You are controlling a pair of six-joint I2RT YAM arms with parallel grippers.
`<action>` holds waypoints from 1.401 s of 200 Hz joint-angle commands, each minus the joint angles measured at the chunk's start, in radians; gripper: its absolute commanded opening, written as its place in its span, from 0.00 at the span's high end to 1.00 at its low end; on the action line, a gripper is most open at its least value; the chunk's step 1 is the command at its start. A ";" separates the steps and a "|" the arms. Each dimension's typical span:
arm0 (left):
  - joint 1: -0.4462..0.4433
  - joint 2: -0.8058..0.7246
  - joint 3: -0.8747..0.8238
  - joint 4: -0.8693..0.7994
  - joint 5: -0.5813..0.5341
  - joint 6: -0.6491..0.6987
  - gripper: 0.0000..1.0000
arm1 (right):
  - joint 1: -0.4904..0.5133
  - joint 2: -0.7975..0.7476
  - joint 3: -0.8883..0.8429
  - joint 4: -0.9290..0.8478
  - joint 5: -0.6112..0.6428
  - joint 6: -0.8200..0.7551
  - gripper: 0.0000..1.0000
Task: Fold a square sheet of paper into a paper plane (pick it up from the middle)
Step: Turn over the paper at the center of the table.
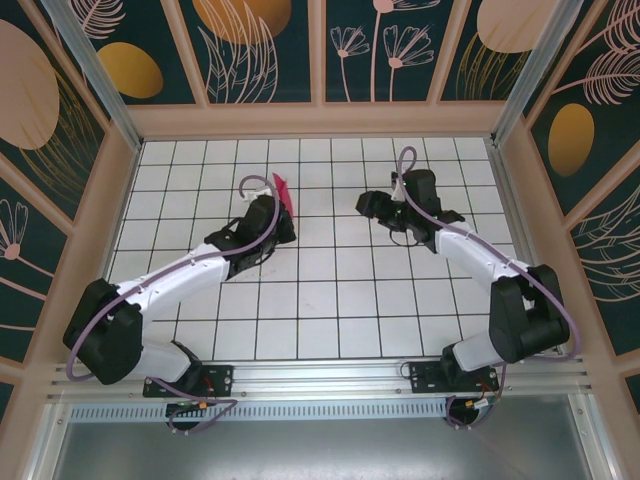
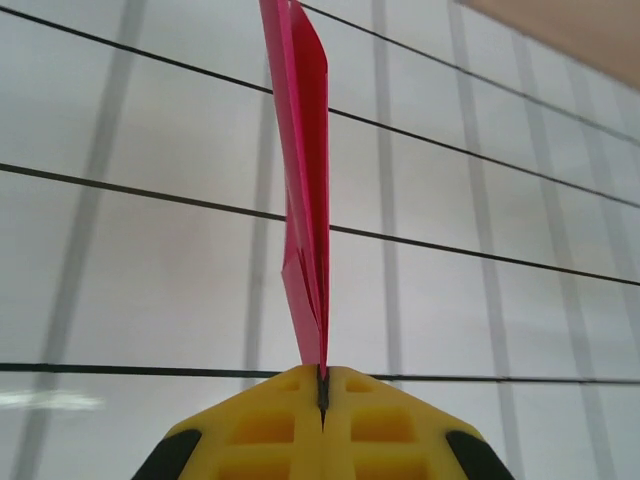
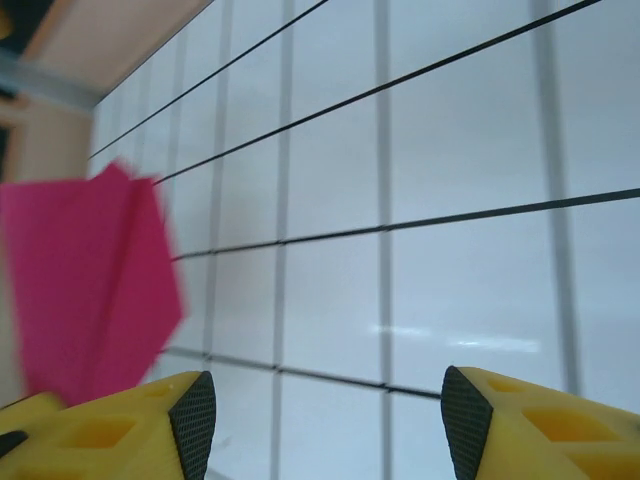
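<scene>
The square sheet of paper is folded into a narrow magenta-pink paper plane. It is held off the white gridded table, left of centre. My left gripper is shut on its lower edge. In the left wrist view the paper plane stands edge-on, rising straight up from the closed yellow jaws of the left gripper. My right gripper hovers open to the right of the plane, apart from it. In the right wrist view its gripper has nothing between the fingers. The paper plane shows blurred at that view's left edge.
Wooden side walls and a back ledge bound the table on three sides. A metal rail carrying both arm bases runs along the near edge.
</scene>
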 commanded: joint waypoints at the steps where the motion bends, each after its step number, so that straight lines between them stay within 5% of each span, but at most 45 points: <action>1: -0.033 0.056 0.114 -0.372 -0.333 0.055 0.97 | 0.004 -0.057 -0.040 -0.035 0.242 -0.023 0.35; 23: -0.072 0.169 0.222 -0.532 -0.447 0.034 0.98 | 0.004 -0.082 -0.061 -0.007 0.272 -0.048 0.29; 48: -0.111 0.322 0.315 -0.592 -0.458 0.026 0.98 | -0.003 -0.092 -0.076 0.020 0.280 -0.060 0.23; 86: -0.132 0.476 0.357 -0.430 -0.280 0.072 0.92 | -0.011 -0.092 -0.092 0.033 0.283 -0.049 0.21; 109: -0.130 0.480 0.335 -0.270 -0.167 0.116 0.73 | -0.019 -0.088 -0.103 0.032 0.273 -0.043 0.21; 138: -0.109 0.413 0.309 -0.168 -0.084 0.132 0.42 | -0.020 -0.059 -0.101 0.048 0.199 -0.040 0.21; 185: 0.011 0.184 0.111 -0.025 -0.051 0.048 0.15 | 0.137 0.084 -0.030 0.072 0.117 -0.013 0.27; 231: 0.114 0.007 -0.065 -0.024 -0.110 -0.013 0.02 | 0.356 0.317 0.145 0.080 0.076 0.042 0.47; 280: 0.214 -0.123 -0.219 0.009 -0.067 -0.080 0.01 | 0.463 0.535 0.351 0.061 -0.001 0.049 0.54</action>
